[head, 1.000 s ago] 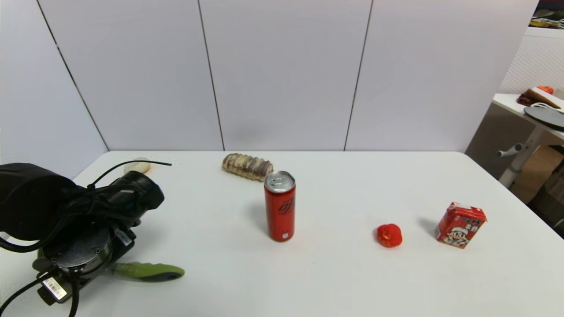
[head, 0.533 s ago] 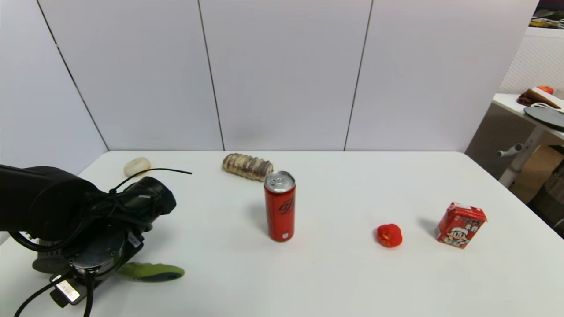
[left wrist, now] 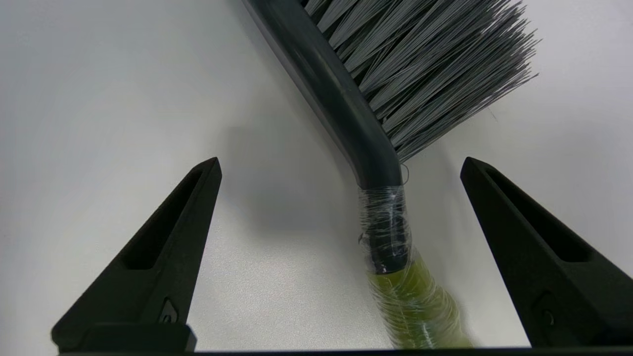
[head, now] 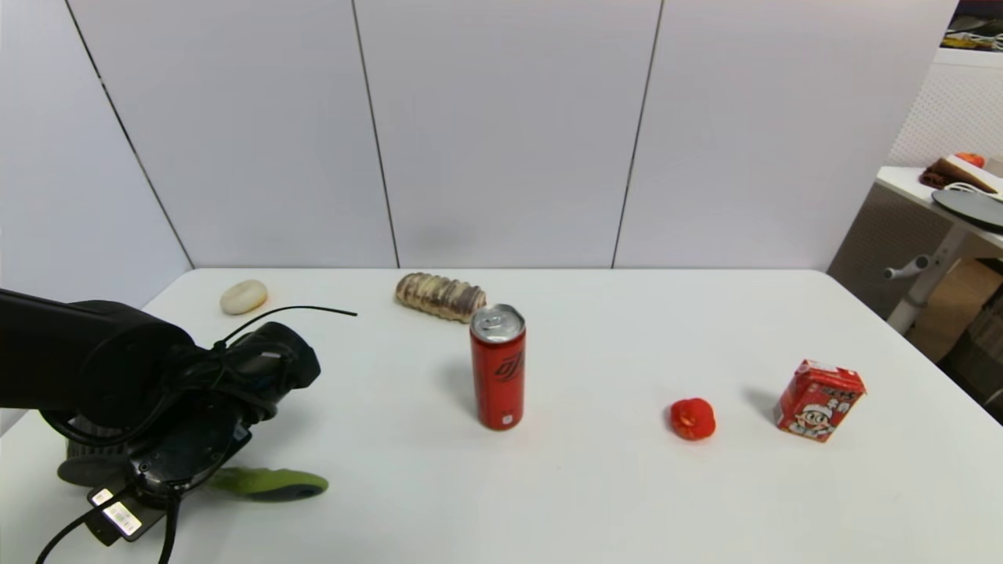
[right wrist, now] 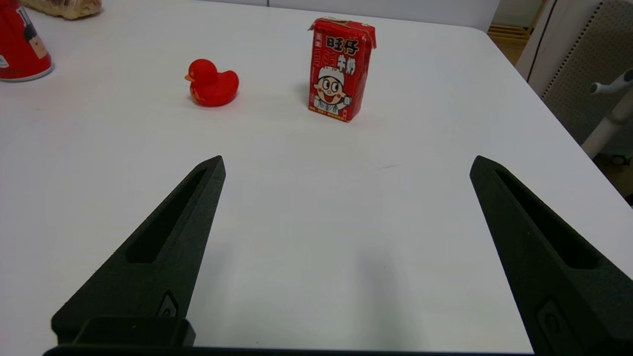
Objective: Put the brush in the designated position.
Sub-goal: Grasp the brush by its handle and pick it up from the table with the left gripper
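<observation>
Brush (left wrist: 356, 123) lies flat on the table (head: 595, 486), well left of the can (head: 497, 366), not yet grasped. Left gripper (left wrist: 341, 165) hangs above its neck, fingers spread wide; pickup and placement remain. Its long axis runs sideways, green handle toward the can. Right gripper (right wrist: 346, 163) waits, released.

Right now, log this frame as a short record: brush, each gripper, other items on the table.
brush: lying flat on the table, near left corner, not gripped
left gripper: open, fingers astride the brush neck, above it
right gripper: open, over bare table, holding nothing
other items: red can, red duck, red carton, bread roll, pale bun
</observation>
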Tool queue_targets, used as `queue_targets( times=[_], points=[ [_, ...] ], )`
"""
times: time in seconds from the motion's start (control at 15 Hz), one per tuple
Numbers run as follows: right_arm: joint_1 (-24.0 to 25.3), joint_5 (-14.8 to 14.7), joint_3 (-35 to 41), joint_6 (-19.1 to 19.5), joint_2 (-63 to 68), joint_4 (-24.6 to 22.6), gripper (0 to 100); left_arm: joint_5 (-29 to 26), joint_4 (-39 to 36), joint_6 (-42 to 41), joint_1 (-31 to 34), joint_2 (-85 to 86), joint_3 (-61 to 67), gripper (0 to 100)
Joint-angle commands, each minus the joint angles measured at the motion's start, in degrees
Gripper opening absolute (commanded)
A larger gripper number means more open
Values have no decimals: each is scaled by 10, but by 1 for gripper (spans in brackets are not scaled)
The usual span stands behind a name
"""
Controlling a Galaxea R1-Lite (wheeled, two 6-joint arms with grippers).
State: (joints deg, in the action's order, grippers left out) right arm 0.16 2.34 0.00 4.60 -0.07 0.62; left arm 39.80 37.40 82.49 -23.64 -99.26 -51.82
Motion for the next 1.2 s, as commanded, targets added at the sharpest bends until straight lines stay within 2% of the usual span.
queue_targets(
  times=[0.07,1.2],
  points=[
    [0,0,1,0,1,0,100,2,1,6,-4,-9,-2,100],
    [0,0,1,1,1,0,100,-1,-2,36,-8,-8,-8,100]
  ],
)
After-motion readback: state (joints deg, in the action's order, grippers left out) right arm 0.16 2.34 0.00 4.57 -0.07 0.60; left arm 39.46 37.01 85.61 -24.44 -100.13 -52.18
